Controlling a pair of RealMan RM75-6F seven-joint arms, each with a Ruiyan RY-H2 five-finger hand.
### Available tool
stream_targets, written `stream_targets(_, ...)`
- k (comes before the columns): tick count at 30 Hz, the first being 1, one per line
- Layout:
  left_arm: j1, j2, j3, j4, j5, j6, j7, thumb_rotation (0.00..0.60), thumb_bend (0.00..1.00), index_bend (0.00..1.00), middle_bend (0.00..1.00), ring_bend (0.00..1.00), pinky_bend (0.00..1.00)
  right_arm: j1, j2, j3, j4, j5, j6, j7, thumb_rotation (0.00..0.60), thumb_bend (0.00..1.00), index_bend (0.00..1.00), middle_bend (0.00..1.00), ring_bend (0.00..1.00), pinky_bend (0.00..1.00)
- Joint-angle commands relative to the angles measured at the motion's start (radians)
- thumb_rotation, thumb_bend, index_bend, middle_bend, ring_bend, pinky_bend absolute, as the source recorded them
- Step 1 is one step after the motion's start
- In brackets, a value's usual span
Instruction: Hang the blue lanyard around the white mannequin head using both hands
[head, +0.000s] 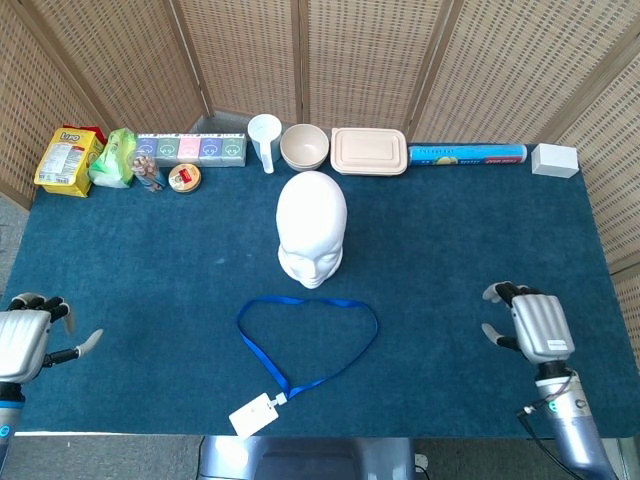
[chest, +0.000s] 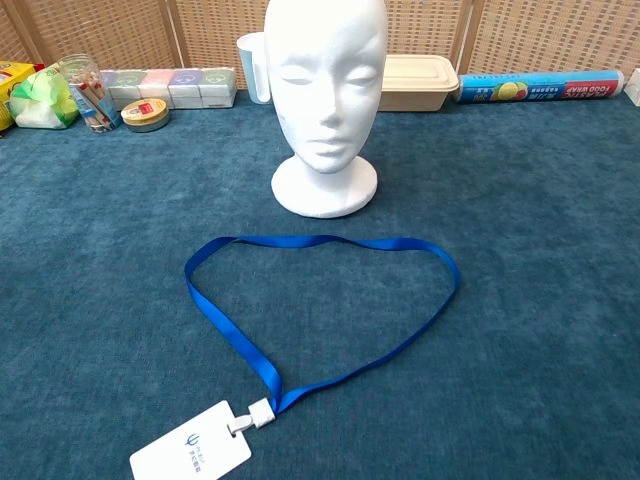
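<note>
Where it lies flat, blue lanyard (chest: 300, 300) loops open.

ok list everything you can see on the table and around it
mannequin head: 1, white, table centre
lanyard: 1, blue loop, flat in front of the head
badge: 1, white, near edge
snack bag: 1, yellow, back left
green packet: 1, beside it
small boxes: a row, back
tin: 1, round
cup: 1, white
bowl: 1, beige
lidded container: 1, beige
wrap box: 1, blue
white box: 1, back right
left hand: empty, left edge
right hand: empty, right side
</note>
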Motion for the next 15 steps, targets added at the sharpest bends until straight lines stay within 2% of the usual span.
stream_targets(1,-0.015,-0.004,-0.009,0.010,-0.008,-0.015,0.002,0.227,0.21,0.65,0.51,0.42,0.27,0.032,-0.057,0.029,-0.030,0.051,0.000,-0.103,0.600,0.24,0.40,0.46,0.58,0.63)
stream_targets(5,-0.035,-0.009,-0.018,0.020,-0.012,-0.034,-0.001,0.230,0.21,0.65,0.51,0.42,0.27,0.055,-0.116,0.044,-0.050,0.098,0.016,-0.222,0.600,0.24,0.39,0.51,0.71,0.81)
stream_targets(6,-0.039,-0.009,-0.020,0.022,-0.012,-0.037,-0.002,0.230,0.21,0.65,0.51,0.42,0.27,0.060,-0.129,0.047,-0.054,0.111,0.017,-0.241,0.600,0.24,0.39,0.52,0.72,0.83)
stream_targets(15,-0.074,-0.012,-0.033,0.032,-0.020,-0.067,-0.002,0.229,0.21,0.65,0.51,0.42,0.27,0.105,-0.219,0.060,-0.076,0.204,0.015,-0.379,0.600,0.21,0.39,0.60,0.86,0.91)
